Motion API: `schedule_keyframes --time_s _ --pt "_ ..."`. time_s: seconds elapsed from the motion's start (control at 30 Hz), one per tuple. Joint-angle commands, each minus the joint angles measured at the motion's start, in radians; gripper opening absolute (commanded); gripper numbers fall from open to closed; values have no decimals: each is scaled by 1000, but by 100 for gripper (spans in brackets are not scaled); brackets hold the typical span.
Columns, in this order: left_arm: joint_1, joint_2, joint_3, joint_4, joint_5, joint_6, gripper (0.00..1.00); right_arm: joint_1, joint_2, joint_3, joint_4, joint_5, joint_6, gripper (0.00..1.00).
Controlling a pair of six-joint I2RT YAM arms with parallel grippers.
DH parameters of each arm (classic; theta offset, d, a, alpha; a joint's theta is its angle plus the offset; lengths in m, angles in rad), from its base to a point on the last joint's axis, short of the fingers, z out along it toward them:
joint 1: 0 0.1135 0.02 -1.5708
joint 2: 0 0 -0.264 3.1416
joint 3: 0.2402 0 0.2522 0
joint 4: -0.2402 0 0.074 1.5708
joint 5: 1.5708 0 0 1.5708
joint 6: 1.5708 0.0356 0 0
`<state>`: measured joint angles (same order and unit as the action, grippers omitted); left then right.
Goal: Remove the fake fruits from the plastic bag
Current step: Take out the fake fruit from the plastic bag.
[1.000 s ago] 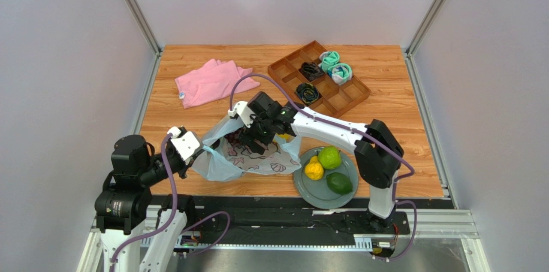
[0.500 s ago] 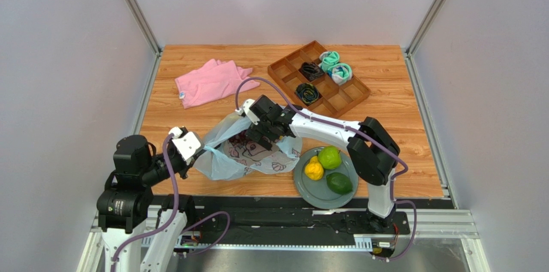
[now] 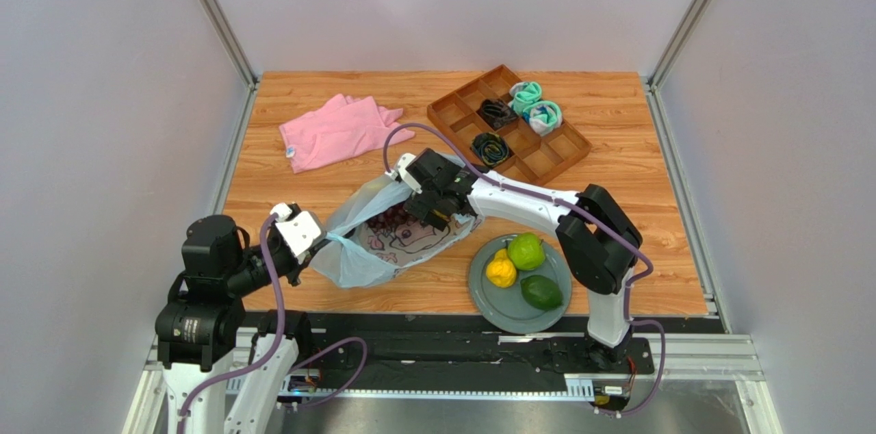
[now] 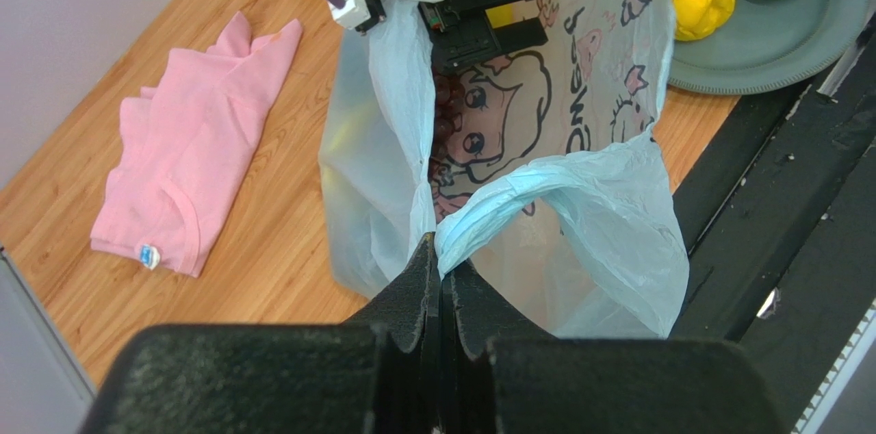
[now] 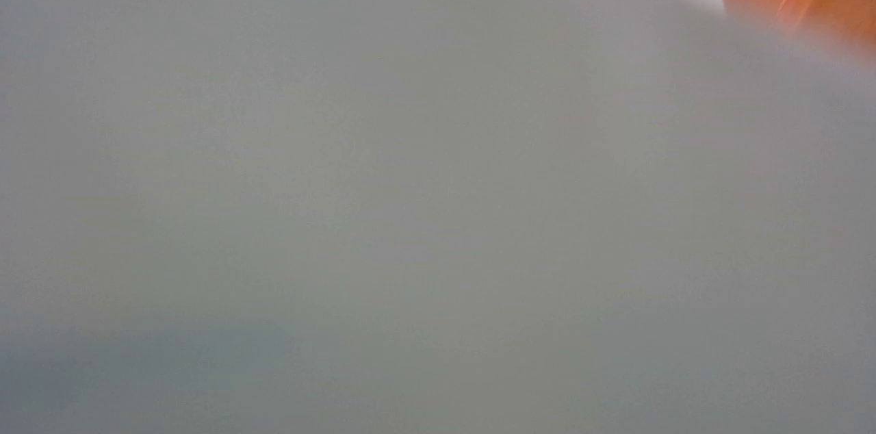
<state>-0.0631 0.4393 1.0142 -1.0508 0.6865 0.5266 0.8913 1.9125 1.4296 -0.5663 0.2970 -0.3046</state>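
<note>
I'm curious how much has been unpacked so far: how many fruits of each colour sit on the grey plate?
Lime-green apple: 1
Yellow lemon: 1
Dark green avocado: 1
Total on the plate: 3

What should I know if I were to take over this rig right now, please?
Left claw: shut on the near edge of the plastic bag, holding its mouth open.
Right claw: in the bag's mouth; it is open, and its camera is covered by plastic.
Done: lime-green apple, yellow lemon and dark green avocado lie on the grey plate.
Left: a dark reddish lump and a yellow piece show inside the bag, probably fruit to take out.
</note>
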Motion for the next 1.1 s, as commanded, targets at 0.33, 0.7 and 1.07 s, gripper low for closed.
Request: schedule_keyframes --time_s 0.33,0.7,1.07 --pt "6 29 11 31 53 0 0 -63 40 5 155 -1 -33 87" --pt "6 26 6 28 62 -10 0 -68 59 100 97 -131 -18 23" --pt "6 21 -5 23 73 -14 0 -37 -282 -55 -23 -291 10 4"
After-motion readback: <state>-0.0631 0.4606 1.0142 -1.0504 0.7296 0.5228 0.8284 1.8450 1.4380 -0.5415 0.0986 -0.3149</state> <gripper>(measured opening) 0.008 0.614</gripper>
